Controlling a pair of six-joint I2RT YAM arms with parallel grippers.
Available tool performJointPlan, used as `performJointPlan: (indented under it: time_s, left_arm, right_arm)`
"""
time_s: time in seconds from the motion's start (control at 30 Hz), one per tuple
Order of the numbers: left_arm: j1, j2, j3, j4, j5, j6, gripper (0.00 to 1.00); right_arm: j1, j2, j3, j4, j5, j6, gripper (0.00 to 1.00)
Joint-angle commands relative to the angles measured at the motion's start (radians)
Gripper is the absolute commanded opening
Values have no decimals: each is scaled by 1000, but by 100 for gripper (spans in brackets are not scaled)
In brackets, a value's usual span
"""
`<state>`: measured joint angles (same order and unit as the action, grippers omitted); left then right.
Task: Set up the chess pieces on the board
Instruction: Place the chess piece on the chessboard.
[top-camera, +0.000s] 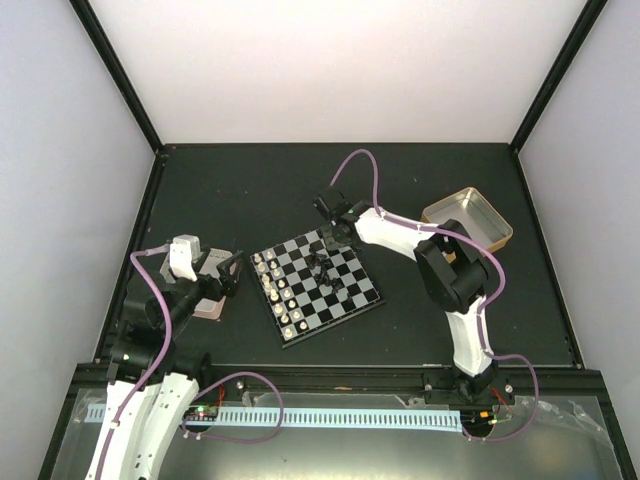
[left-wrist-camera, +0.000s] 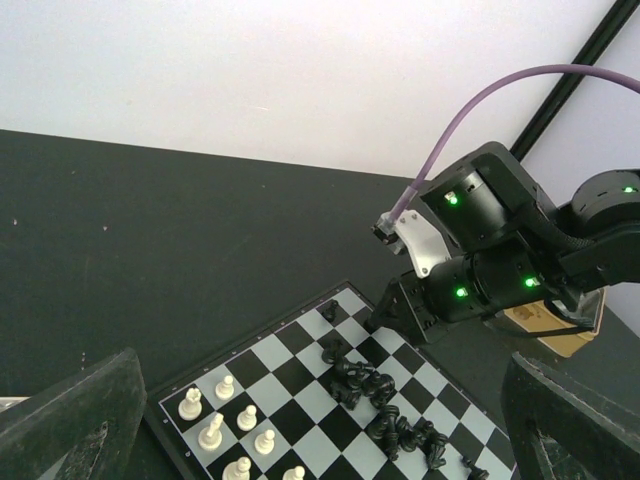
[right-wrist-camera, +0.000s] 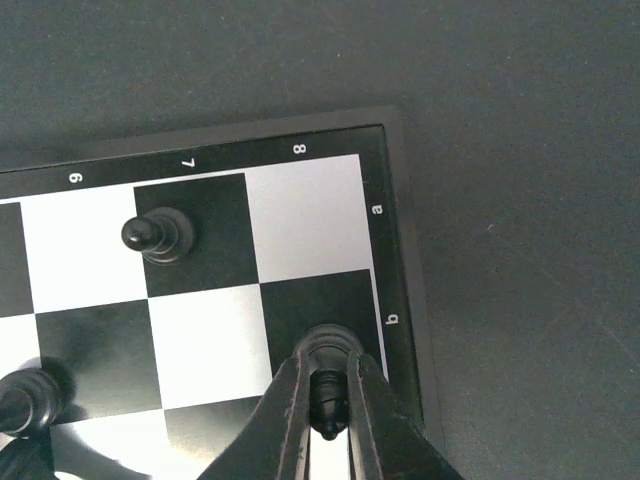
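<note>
Placement of a back-row chessman is judged to be the step in hand. The right gripper (top-camera: 324, 243) is clamped on a small black piece (right-wrist-camera: 328, 392), its two fingers pressed against the piece's sides, and holds it above the black square marked b and 8, one square in from the far corner of the board (top-camera: 355, 290). The narrow pinch suits a chessman no wider than one square and leaves the neighbouring squares free. Whether the piece's base touches the square cannot be told. One black pawn (right-wrist-camera: 160, 237) stands upright on the black square of file 7, diagonally beside the held piece, which suggests that the black side is being filled from this corner. The heap of black pieces (left-wrist-camera: 385, 400) lies tumbled near the middle of the board and has not yet been sorted, so most of the task remains. The cream-white pieces (top-camera: 278, 295) stand in two rows along the board's opposite edge, the one toward the left arm. The left gripper (top-camera: 228, 275) hangs with its fingers wide apart and holds nothing. It is positioned near the left edge of the tabletop above the silver-pink tray (top-camera: 208, 308), clear of the right arm's working area. The gold tin (top-camera: 470, 222) rests near the right edge of the tabletop, well apart from the board.
</note>
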<state>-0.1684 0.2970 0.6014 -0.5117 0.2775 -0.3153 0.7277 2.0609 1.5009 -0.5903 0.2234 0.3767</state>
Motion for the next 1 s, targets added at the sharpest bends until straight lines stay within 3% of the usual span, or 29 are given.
performJointPlan:
  time_s: [0.0,0.8,0.97]
  left_arm:
    - [3,12,6,-8,0,-2,99]
    - [2,22,6,-10,3,-2,99]
    - [2,23,6,-8,5,-1,99]
  right_arm:
    - [-5,-18,-41,-28,-25,7,6]
    - [-6,-75,-62,-85,-27,-15,12]
    - [-6,-78,-41,-93,-58,-27,27]
